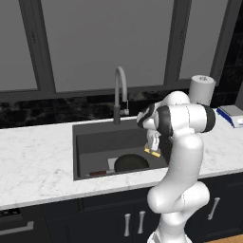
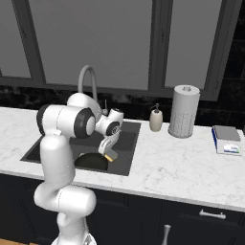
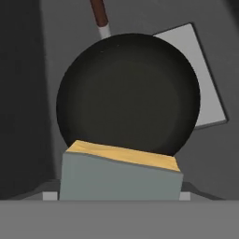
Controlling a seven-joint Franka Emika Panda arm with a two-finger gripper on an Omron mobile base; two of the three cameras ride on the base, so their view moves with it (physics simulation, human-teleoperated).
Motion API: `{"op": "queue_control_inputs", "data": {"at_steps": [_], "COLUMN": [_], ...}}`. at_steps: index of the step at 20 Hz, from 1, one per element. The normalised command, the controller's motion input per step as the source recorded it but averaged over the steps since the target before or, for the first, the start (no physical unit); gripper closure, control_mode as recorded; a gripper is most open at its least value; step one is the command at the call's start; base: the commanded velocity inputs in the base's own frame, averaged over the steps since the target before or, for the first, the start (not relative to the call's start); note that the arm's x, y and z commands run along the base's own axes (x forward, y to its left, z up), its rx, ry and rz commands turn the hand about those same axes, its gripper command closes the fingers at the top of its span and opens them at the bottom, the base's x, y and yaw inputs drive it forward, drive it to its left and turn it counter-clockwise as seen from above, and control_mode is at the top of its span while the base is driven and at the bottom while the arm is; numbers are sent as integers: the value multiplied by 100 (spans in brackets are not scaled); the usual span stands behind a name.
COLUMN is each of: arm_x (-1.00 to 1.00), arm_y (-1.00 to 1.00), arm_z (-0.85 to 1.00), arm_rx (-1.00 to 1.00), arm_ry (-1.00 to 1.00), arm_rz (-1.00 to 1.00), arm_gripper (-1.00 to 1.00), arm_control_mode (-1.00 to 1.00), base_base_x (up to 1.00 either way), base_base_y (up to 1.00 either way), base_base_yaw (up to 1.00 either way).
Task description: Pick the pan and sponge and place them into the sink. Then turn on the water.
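I'm hovering the gripper (image 1: 153, 151) over the sink (image 1: 88, 142), jaws clamped on the sponge (image 3: 122, 175); the pan (image 3: 128, 93) is lying in the basin right below. I'm judging the sponge's release is next, then the faucet (image 1: 119, 90)

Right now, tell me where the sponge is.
The sponge is held in the gripper above the sink, right of the faucet. In the hand view it hangs over the near rim of the pan.
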Motion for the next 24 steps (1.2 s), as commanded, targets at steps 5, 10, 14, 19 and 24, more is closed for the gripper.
{"op": "queue_control_inputs", "data": {"at_steps": [5, 10, 14, 19, 24], "arm_x": [27, 25, 24, 18, 8], "arm_y": [17, 13, 3, 7, 21], "arm_z": [-58, -60, -47, -26, -5], "arm_rx": [0, 0, -1, 0, 0], "arm_ry": [-5, -3, -3, -4, -3], "arm_rz": [0, 0, 0, 0, 0], "arm_gripper": [100, 100, 100, 100, 100], "arm_control_mode": [-100, -100, -100, -100, -100], "base_base_x": [0, 0, 0, 0, 0], "base_base_y": [0, 0, 0, 0, 0], "base_base_yaw": [0, 0, 0, 0, 0]}}
